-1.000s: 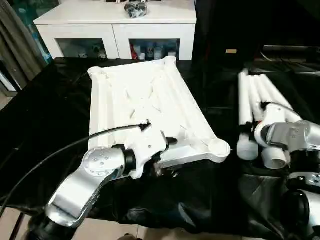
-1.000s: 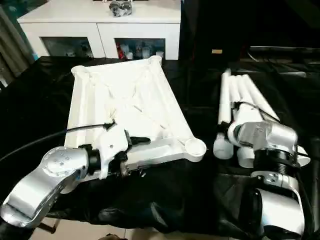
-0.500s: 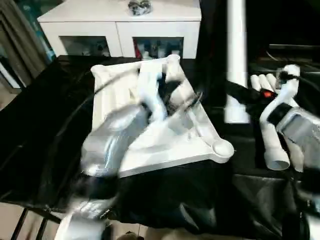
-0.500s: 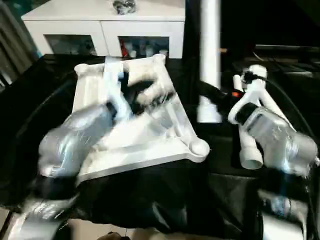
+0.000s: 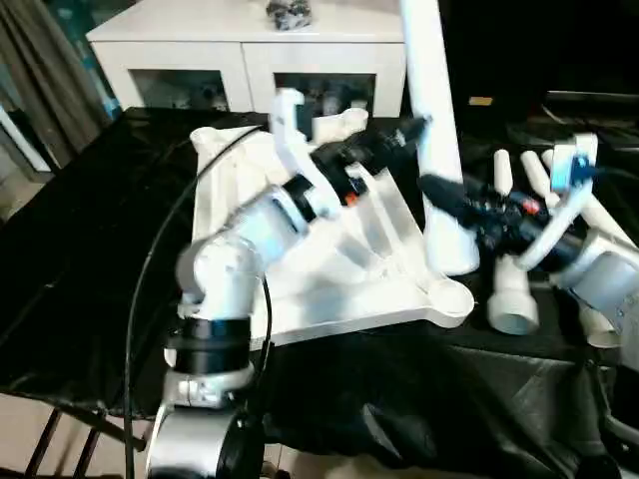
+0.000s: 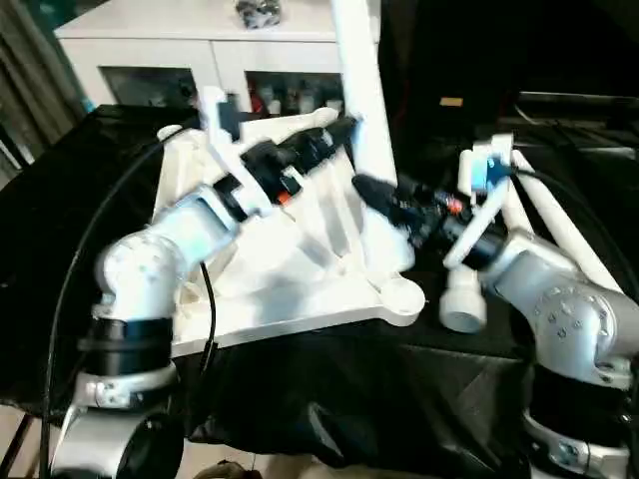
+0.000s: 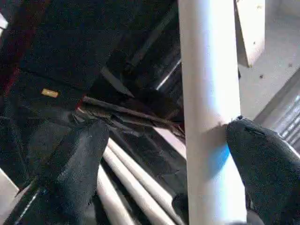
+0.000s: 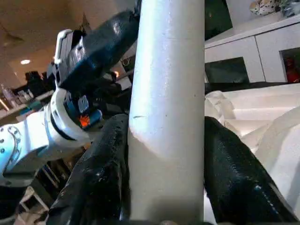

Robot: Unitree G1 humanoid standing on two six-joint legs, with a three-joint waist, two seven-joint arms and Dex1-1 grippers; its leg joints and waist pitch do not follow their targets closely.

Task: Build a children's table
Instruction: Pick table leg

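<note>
Pinching one upright leg (image 5: 436,140) in my right gripper (image 8: 164,168), left gripper (image 7: 164,154) spread wide around it, one finger (image 7: 262,164) touching, above the tabletop (image 5: 329,269).

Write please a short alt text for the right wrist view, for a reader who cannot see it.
A white table leg stands upright between the right gripper's two black fingers, which are closed on it. The left gripper reaches toward the leg higher up; behind lie the white tabletop and a white cabinet.
</note>
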